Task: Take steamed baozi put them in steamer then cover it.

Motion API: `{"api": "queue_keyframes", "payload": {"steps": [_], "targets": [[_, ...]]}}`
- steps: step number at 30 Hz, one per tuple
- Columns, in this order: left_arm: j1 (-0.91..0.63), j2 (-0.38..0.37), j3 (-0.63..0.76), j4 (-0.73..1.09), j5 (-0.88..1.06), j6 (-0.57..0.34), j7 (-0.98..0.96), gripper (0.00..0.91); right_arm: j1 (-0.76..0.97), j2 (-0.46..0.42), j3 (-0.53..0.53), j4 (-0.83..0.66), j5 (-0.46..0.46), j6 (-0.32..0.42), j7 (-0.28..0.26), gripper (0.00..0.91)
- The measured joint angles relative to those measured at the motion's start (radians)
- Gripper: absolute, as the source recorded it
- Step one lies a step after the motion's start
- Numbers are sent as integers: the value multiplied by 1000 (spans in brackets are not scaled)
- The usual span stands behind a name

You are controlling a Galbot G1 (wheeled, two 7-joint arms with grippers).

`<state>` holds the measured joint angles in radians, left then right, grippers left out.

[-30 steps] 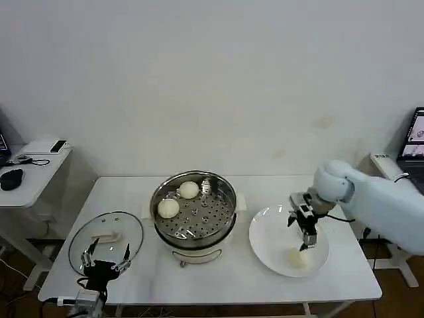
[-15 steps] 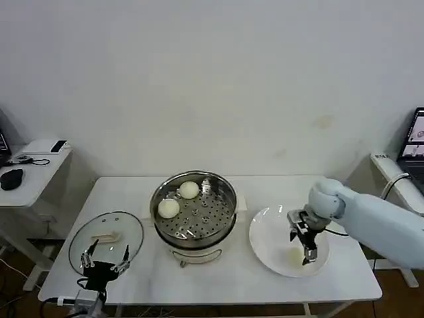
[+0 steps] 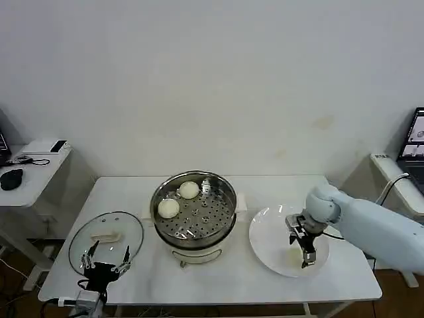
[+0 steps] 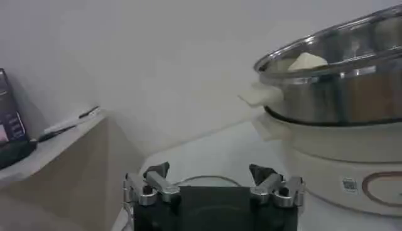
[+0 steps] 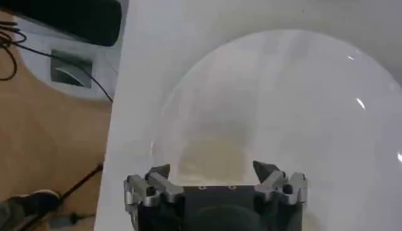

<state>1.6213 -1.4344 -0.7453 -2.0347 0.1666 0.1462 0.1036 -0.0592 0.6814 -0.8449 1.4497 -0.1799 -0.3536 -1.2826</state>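
White arm (image 3: 377, 228), black pincer (image 3: 301, 242)

- A white table (image 3: 218, 278) is seen in the head view, set against a plain pale wall (image 3: 212, 79); its surface also appears in both wrist views
- A flat white plate (image 3: 268, 248) is laid on the right part of the table; its glossy rim (image 5: 188, 88) is seen close up in the right wrist view
- A small side desk (image 3: 30, 175) is placed at the left, apart from the table; a black mouse (image 3: 11, 179) and a white box-like item (image 3: 43, 147) are laid on it
- A screen edge (image 3: 416, 136) is seen at the far right
- Cables (image 5: 12, 31) are seen on the brown floor (image 5: 44, 144) beyond the table edge
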Motion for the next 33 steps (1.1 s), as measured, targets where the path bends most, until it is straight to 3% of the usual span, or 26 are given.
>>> {"api": "queue_keyframes", "payload": {"steps": [17, 24, 33], "targets": [[-4, -2, 0, 12, -3, 2, 0, 907, -28, 24, 12, -36, -41, 10, 13, 907], [-9, -2, 0, 18, -5, 5, 1, 907, -30, 29, 11, -41, -46, 10, 15, 695], [-16, -4, 2, 23, -6, 6, 1, 907, -31, 31, 10, -46, -48, 11, 15, 645]]}}
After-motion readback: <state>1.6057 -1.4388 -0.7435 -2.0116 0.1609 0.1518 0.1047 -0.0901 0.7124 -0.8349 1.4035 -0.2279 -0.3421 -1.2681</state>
